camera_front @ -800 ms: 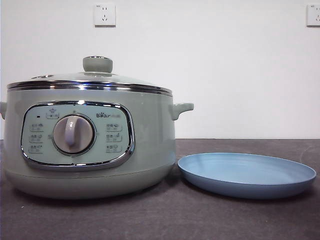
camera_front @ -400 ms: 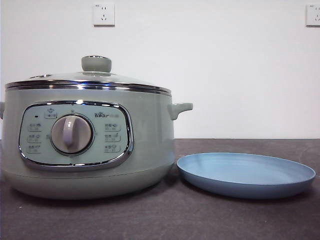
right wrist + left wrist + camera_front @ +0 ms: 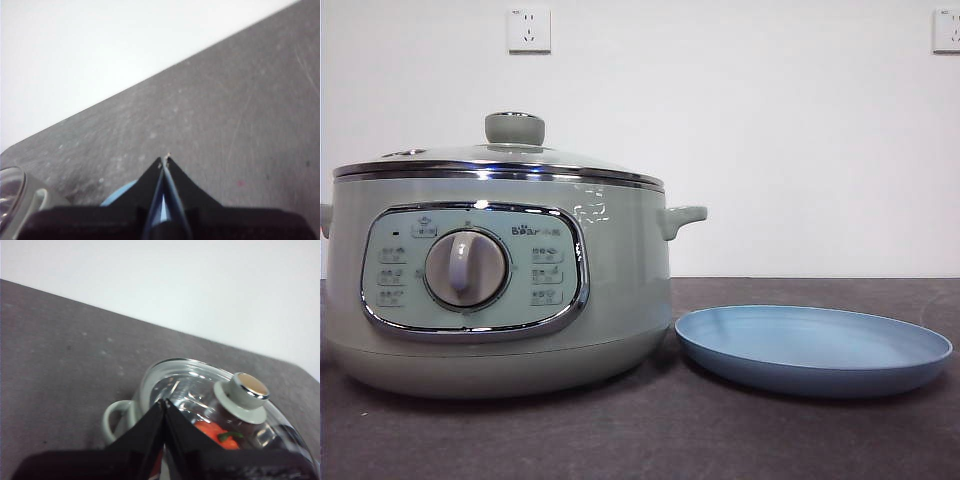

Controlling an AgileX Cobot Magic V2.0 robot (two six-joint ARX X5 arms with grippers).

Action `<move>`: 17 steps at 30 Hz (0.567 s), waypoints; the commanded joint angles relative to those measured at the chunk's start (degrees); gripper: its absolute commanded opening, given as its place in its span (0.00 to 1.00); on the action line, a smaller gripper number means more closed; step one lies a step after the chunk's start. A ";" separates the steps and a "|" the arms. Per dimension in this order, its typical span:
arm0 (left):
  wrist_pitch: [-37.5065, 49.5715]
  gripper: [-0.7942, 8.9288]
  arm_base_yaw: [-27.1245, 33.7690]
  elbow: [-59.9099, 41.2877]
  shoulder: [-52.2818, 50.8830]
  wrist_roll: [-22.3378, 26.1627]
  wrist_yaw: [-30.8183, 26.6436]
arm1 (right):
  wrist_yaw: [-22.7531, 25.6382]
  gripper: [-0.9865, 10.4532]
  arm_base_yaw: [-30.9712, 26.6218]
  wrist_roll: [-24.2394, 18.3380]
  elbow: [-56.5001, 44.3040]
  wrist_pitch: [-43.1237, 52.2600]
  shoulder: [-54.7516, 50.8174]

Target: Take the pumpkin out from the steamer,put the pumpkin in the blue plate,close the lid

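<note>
Under the lid (image 3: 200,390), beyond the left gripper's (image 3: 164,402) clenched jaws — the pumpkin (image 3: 216,432).

Lidded steamer (image 3: 500,290) (pumpkin (image 3: 216,433) inside) stands beside empty blue plate (image 3: 814,349).

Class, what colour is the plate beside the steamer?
Light blue, matte and plain; the front view shows it best.

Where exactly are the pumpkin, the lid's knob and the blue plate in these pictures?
pumpkin (image 3: 214,432): left wrist view, on its orange body seen through the glass lid.
lid (image 3: 515,128): front view, on the sage-green knob on top.
blue plate (image 3: 815,345): front view, on its bare inner surface.
</note>
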 commanded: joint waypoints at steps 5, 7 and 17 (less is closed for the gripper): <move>-3.93 0.07 0.15 11.56 14.25 10.36 5.53 | -4.52 0.08 0.09 -5.81 9.99 0.52 10.36; -6.25 0.08 0.13 15.61 18.53 12.52 6.54 | -8.33 0.08 0.09 -8.26 13.42 0.44 13.90; -16.83 0.11 -0.15 32.09 32.46 17.57 13.44 | -27.15 0.09 0.09 -21.09 32.39 -13.29 32.02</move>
